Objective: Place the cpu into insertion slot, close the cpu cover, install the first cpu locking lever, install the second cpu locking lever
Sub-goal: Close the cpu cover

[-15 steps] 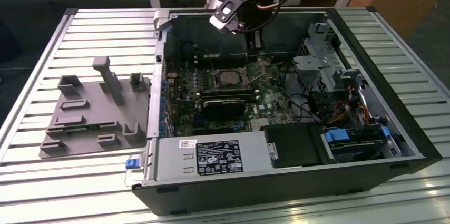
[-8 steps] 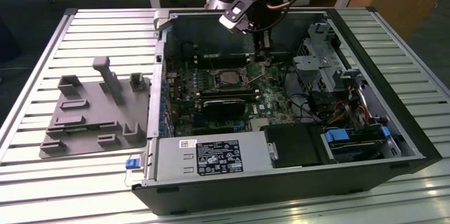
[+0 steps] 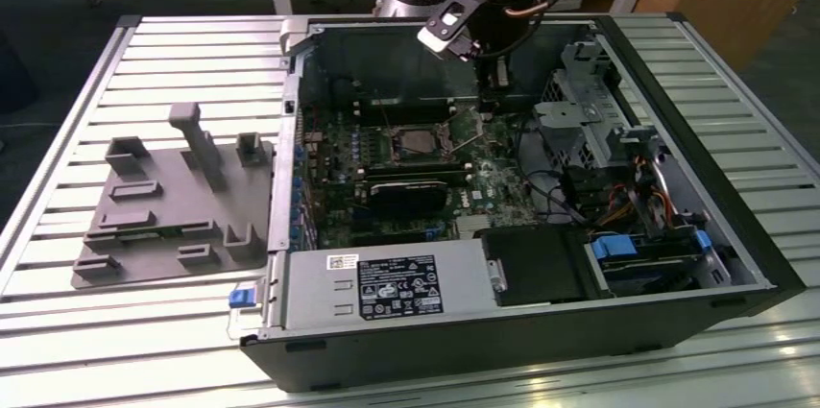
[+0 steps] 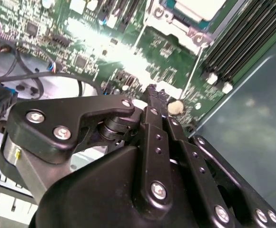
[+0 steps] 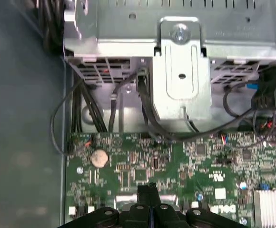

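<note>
The cpu (image 4: 195, 5), a flat square with a pale silver-grey metal top, is sitting in the insertion slot (image 3: 413, 140) near the middle of the green motherboard (image 5: 142, 171). The cpu cover (image 4: 173, 24), a thin stamped frame of bright silver metal, is lying around the chip's edge; whether it is pressed fully down I cannot tell. A slim steel wire lever (image 4: 189, 71) is running from near the cover's corner and passing just beside the pincer (image 4: 152, 92).

The pincer is clenched. Its two matte black fingers, jointed with shiny round screws, are meeting in a narrow tip with nothing visible between them. That tip is poised low over the board, near the slot on the exterior view's right; whether it is touching the board I cannot tell.

A round, dull-silver coin cell (image 5: 99, 157) is lying on the board near the tip. Long black memory slots (image 4: 238, 47) with white end clips are running alongside the socket. In the first wrist view a folded sheet-metal bracket (image 5: 181, 71) is standing beyond the board, with glossy black cables (image 5: 81, 114) looping beneath it and a finned heatsink (image 5: 271, 206) showing nearby.

The board is lying inside an open black computer case (image 3: 756, 264), beside a boxy grey power supply (image 3: 384, 288). The case is resting on a ribbed metal table (image 3: 77, 350), with a grey moulded fixture (image 3: 167, 206) on the exterior view's left.
</note>
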Controlling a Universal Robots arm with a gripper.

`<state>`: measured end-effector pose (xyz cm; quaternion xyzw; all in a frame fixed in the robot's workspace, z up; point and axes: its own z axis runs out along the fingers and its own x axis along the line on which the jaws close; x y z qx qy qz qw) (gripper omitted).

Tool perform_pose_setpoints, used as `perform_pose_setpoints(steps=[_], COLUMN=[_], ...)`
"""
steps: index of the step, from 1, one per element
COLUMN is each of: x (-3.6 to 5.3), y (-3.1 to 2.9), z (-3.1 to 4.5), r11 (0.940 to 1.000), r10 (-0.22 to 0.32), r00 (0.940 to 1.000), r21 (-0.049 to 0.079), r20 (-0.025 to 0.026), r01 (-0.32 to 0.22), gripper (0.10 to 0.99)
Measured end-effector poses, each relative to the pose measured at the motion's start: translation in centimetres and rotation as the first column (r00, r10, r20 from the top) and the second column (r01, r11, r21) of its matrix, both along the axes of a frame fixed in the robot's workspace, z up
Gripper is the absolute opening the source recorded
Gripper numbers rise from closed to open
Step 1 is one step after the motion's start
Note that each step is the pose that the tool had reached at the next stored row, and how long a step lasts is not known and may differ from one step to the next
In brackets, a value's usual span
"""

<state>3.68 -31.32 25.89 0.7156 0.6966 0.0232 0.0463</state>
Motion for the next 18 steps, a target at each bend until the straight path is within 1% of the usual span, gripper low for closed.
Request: perform_pose_setpoints(steps=[5,8,12,18], x=[1.11,1.67,2.23,2.45], y=[0.00,0.00,0.00,0.00], z=[-0.03,-0.18,-0.75,-1.85], r11=[1.0000,1.0000,1.0000,0.9999], r10=[-0.004,-0.007,-0.010,-0.010], r00=[1.0000,1.0000,1.0000,0.9999], r21=[0.000,0.000,0.000,0.000], r20=[0.0000,0.0000,-0.0002,-0.0014], r01=[0.004,0.007,0.010,0.010], gripper=[0.102,0.102,0.102,0.102])
